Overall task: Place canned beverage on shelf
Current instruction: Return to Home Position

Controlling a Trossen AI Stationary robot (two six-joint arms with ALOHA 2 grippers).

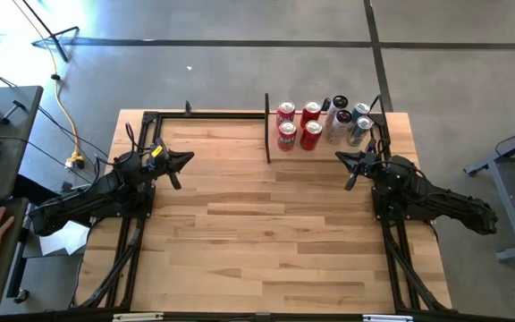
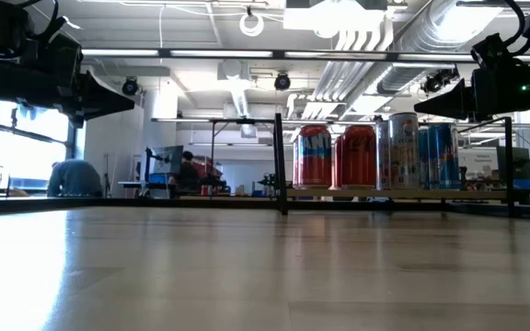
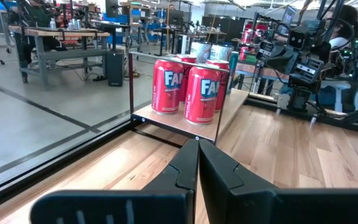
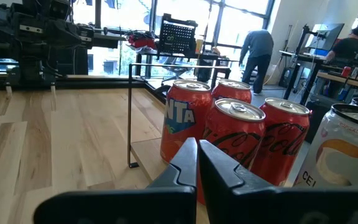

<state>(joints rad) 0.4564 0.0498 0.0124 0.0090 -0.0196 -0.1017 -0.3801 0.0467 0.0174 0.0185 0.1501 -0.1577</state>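
Shelf [image 4: 146, 152] holds Fanta can [image 4: 182, 121] marked "NTA", Coca-Cola-script can [image 4: 238, 137] beside.

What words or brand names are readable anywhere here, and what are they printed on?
"FA": on the two front red cans on the shelf, left wrist view.
"NTA": on the blue-patched red can, right wrist view.
"CE": on the white can, the rest cut off.
Curly black script on two red cans: partly hidden, not surely readable.
Small print on the white can: too blurred.
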